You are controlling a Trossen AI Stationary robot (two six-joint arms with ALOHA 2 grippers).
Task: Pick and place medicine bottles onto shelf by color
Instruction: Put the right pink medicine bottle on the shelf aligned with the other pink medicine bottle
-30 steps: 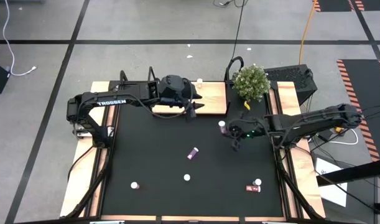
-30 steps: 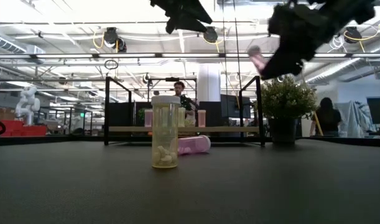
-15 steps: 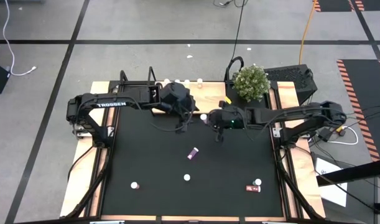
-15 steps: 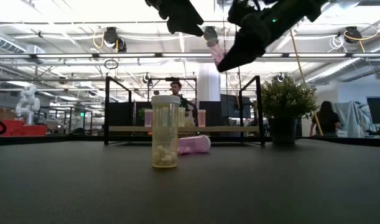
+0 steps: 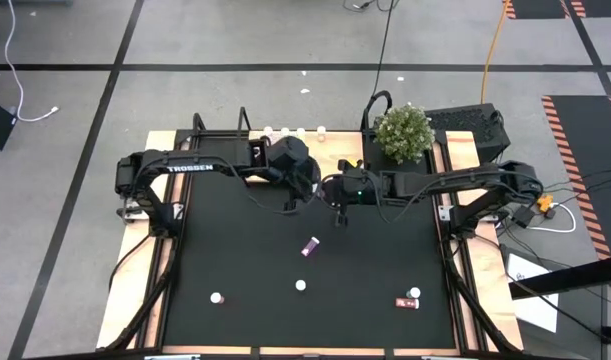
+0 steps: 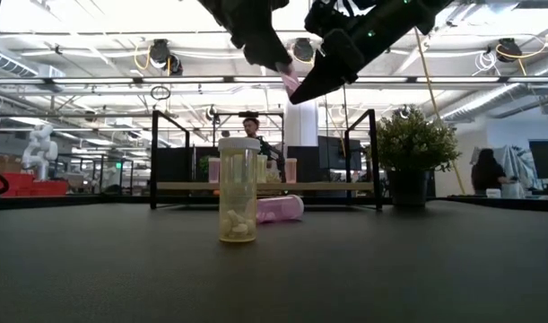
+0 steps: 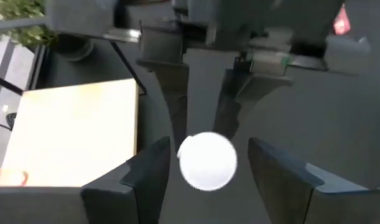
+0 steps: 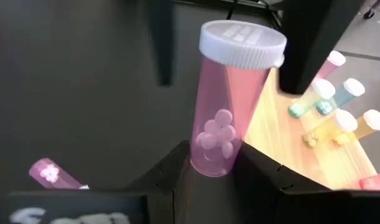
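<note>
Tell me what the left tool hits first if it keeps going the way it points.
Most likely the white cap of the pink bottle, which the right tool holds up between the left tool's spread fingers. How far off it is, I cannot judge.

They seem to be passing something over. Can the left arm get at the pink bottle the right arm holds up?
Probably yes. The right gripper clamps the pink bottle by its base, leaving the white cap free, and the left gripper has its open fingers on either side of that cap.
</note>
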